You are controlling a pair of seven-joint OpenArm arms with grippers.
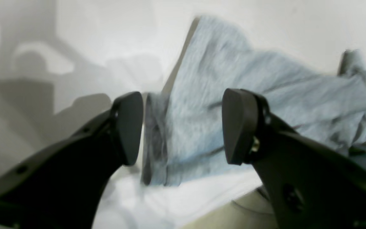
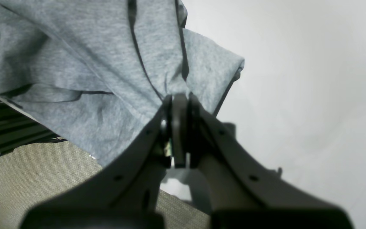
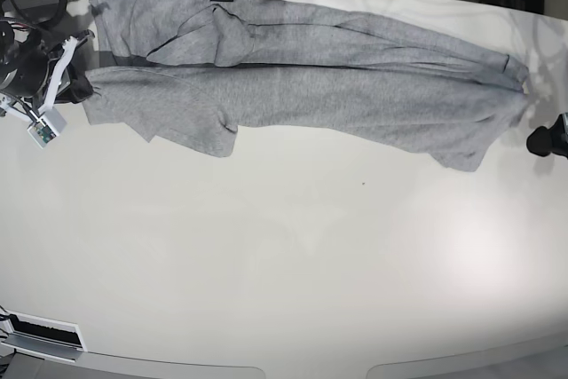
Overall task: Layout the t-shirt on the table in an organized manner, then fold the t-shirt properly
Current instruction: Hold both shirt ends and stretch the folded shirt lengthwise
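the t-shirt (image 3: 302, 86) stretches long across the table (image 3: 284, 255); my right claw (image 2: 179, 98) pinches its end, left claw (image 1: 181, 127) released, no lettering readable.

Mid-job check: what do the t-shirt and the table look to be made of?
The t-shirt looks like a soft knit, probably cotton jersey: heather-grey flecking, a matte surface and limp folds and creases. The table looks like a hard, smooth off-white top, perhaps laminate or painted board, with a glossy finish: it shows a bright glare patch and soft reflections. Which of these it is cannot be told.
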